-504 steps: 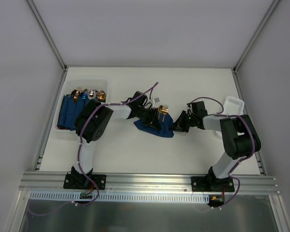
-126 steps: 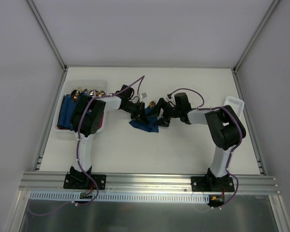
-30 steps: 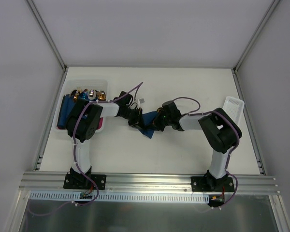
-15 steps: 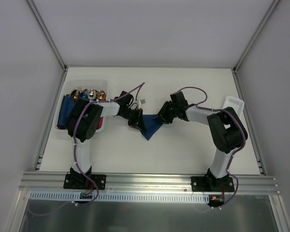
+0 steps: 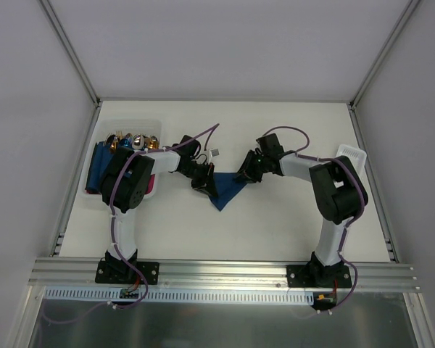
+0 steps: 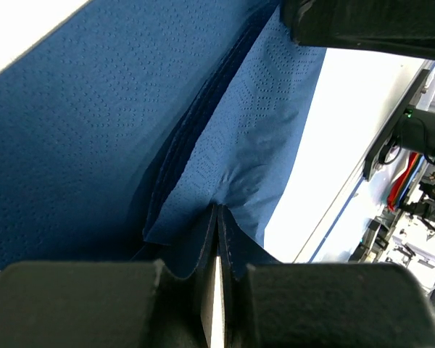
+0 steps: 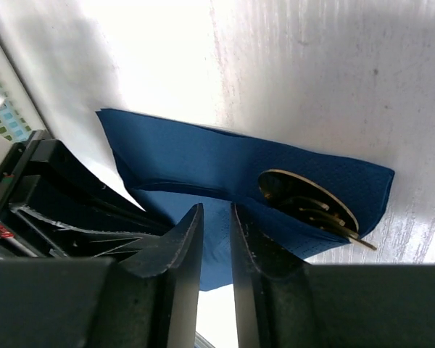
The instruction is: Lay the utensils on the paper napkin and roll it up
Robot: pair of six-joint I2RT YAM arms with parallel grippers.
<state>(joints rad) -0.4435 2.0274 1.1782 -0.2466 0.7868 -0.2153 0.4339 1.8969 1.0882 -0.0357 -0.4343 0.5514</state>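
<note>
Left gripper [image 6: 216, 239] clamped on a napkin [image 6: 94, 123] fold, midway between the side edges.
Right gripper [image 7: 217, 239] almost closed, empty, near the napkin; gold utensils [image 7: 308, 203] inside its fold.

A white tabletop [image 5: 275, 225] forms the floor of a white-walled enclosure. The back panel [image 5: 225, 43] stands at 12 o'clock, with one side panel [image 5: 22, 145] at 9 and another [image 5: 420, 145] at 3. Slanting aluminium posts [image 5: 70, 51] join them. An aluminium rail [image 5: 225, 272] runs along 6 o'clock, above a grey metal sheet [image 5: 225, 322]. The light is even and the shadows are soft.
</note>
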